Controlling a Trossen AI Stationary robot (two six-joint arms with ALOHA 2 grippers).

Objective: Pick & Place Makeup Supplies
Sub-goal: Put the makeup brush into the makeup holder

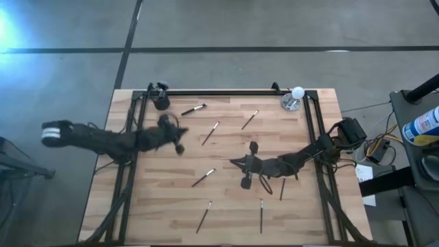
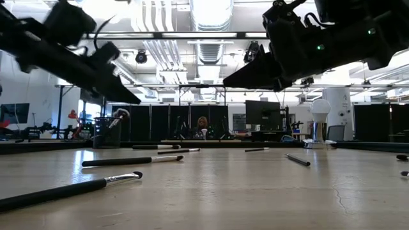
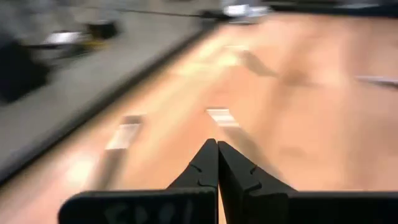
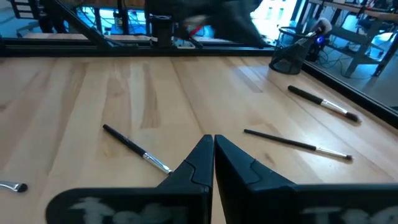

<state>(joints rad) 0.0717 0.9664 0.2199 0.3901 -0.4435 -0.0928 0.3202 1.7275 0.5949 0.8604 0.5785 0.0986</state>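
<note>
1. High view: most brushes (image 1: 210, 132) lie scattered on my tabletop (image 1: 226, 206); one stands in the cup (image 1: 161, 101).
2. Left pincer (image 1: 180, 147) and right pincer (image 1: 233, 162) hover pinched together, empty; plenty left.

A small black cup (image 1: 161, 101) stands at the table's (image 1: 226, 206) far left corner; a white ball on a silver base (image 1: 295, 96) stands far right.
</note>
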